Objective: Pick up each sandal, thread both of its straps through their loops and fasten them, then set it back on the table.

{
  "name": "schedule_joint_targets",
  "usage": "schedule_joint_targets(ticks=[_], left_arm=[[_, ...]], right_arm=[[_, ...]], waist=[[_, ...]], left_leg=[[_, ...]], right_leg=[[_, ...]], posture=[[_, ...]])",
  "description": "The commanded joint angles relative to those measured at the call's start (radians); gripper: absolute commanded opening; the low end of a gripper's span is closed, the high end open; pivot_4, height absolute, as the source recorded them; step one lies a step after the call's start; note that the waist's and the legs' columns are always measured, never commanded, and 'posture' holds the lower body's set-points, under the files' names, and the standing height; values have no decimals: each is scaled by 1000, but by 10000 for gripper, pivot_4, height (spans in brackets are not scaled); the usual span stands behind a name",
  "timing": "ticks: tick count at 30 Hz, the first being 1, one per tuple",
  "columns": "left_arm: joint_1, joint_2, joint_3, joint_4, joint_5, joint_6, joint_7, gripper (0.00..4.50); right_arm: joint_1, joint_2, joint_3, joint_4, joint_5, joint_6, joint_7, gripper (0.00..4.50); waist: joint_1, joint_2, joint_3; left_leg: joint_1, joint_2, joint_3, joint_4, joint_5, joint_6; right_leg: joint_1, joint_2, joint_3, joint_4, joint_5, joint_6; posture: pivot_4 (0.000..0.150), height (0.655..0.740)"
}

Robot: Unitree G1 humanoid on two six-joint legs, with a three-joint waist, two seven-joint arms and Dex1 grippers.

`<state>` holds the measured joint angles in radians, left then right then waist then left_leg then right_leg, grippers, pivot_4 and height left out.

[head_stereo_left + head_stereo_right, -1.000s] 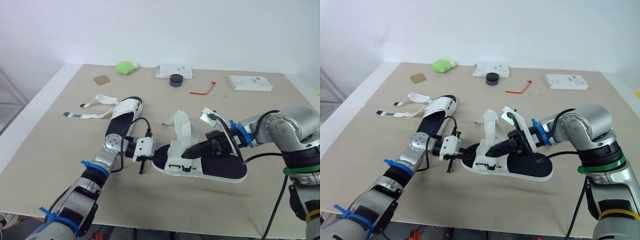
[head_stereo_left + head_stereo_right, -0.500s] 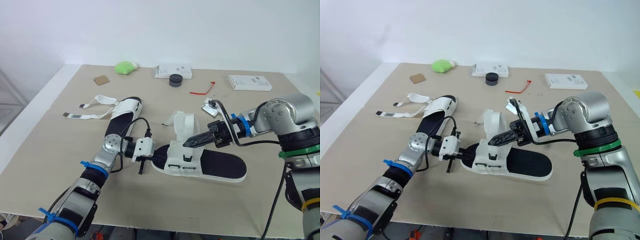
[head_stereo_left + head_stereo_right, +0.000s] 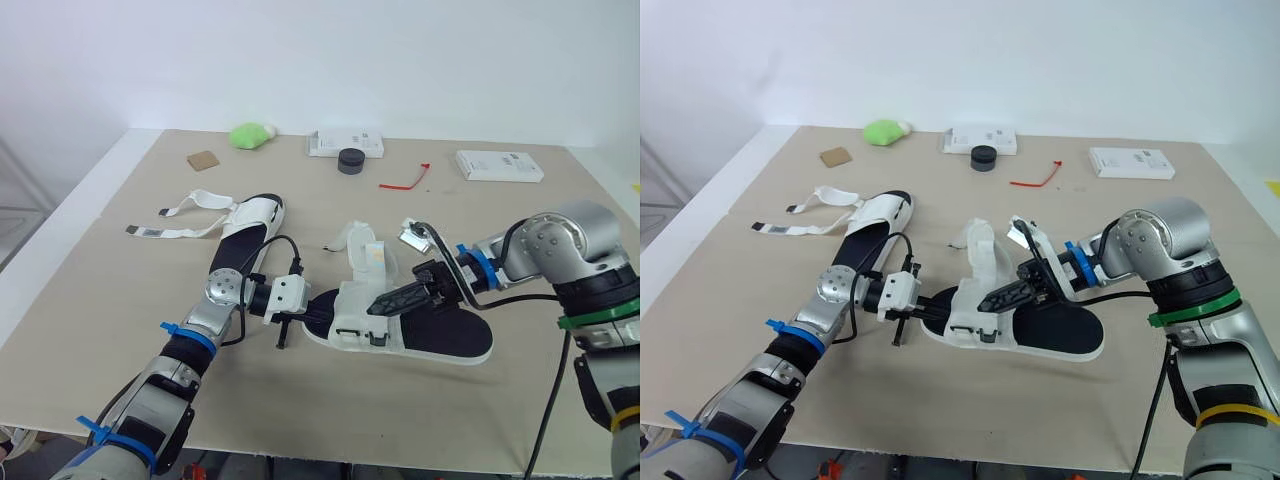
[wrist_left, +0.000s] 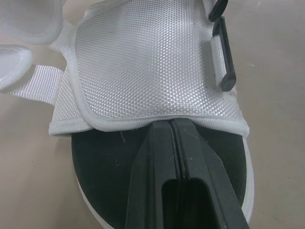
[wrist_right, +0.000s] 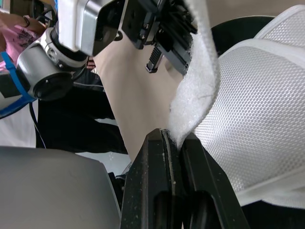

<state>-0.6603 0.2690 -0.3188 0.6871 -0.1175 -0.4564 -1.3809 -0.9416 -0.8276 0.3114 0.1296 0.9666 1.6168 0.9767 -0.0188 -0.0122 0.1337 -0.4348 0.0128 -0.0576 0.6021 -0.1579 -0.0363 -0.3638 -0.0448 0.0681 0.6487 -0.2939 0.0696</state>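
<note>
Beige bench (image 3: 110, 300) under a plain white wall (image 3: 400, 60), near sandal (image 3: 450, 335) at frame centre.
Left claw (image 4: 172, 123) pressed shut at its toe, tips lost under the mesh; right claw (image 3: 378, 306) pinching the fuzzy strap (image 5: 200, 95); second sandal (image 3: 248, 222) left of centre.

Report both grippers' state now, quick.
Left gripper: shut, tips over the sandal insole, nothing visibly pinched.
Right gripper: shut on the sandal's white strap.
</note>
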Motion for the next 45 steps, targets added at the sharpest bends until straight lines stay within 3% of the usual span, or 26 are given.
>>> schedule_joint_targets(ticks=[1, 33, 38, 45], left_arm=[[89, 21, -109, 103, 128, 61, -23, 0], [97, 22, -107, 95, 125, 69, -18, 0], [97, 19, -105, 99, 126, 68, -11, 0], [101, 21, -105, 93, 125, 72, -12, 0]], right_arm=[[-64, 5, -24, 34, -1, -2, 2, 75], [-27, -38, 37, -17, 8, -2, 14, 75], [37, -71, 48, -142, 1, -18, 41, 75], [174, -115, 103, -348, -124, -239, 70, 75]], waist=[[0, 0, 0], [0, 0, 0], [1, 0, 0], [2, 0, -2]], left_leg=[[0, 0, 0, 0, 0, 0], [0, -1, -1, 0, 0, 0], [-1, -1, -2, 0, 0, 0], [-1, -2, -2, 0, 0, 0]], right_leg=[[0, 0, 0, 0, 0, 0], [0, 0, 0, 0, 0, 0], [1, 0, 0, 0, -1, 0], [1, 0, 0, 0, -4, 7]], posture=[[1500, 7400], [1500, 7400], [1500, 7400], [1500, 7400]])
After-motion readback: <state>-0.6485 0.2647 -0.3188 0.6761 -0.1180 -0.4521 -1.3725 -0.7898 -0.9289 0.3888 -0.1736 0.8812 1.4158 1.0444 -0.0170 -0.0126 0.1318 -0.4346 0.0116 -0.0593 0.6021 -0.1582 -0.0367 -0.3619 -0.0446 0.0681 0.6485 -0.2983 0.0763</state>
